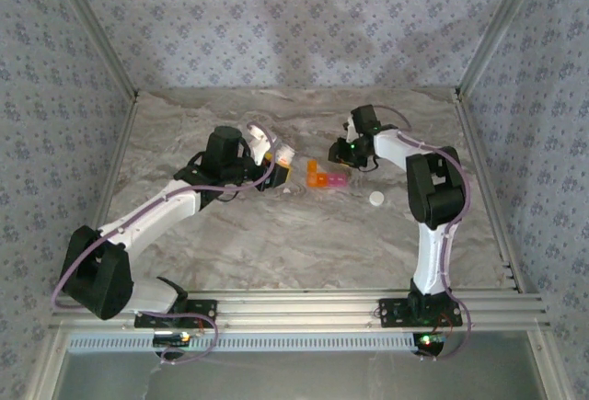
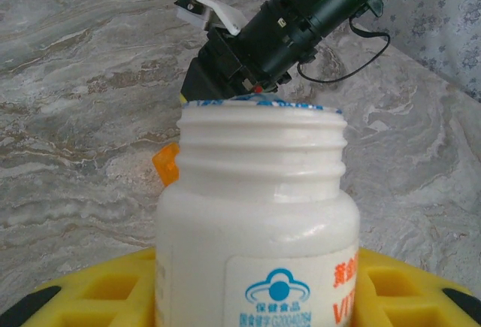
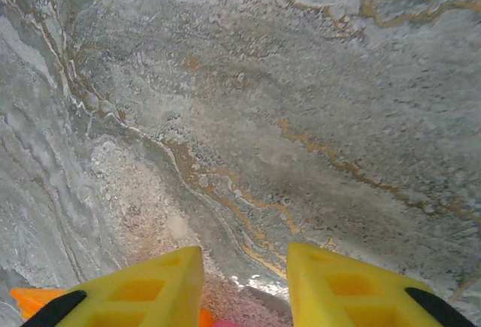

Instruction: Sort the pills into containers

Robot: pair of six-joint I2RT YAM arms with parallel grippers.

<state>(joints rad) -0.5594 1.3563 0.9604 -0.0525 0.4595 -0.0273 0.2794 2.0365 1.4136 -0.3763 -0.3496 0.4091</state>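
Bare tabletop (image 1: 276, 253) along the near edge; mid-table, containers (image 1: 327, 177), white cap (image 1: 376, 199) and bottle (image 2: 255, 207) close together.

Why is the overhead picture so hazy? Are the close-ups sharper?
Top external view: pale, hazy and soft, with a dim patch on the patterned back wall. Left wrist view: the white plastic bottle is crisp, its label readable. Right wrist view: the marble tabletop is sharp and evenly lit.
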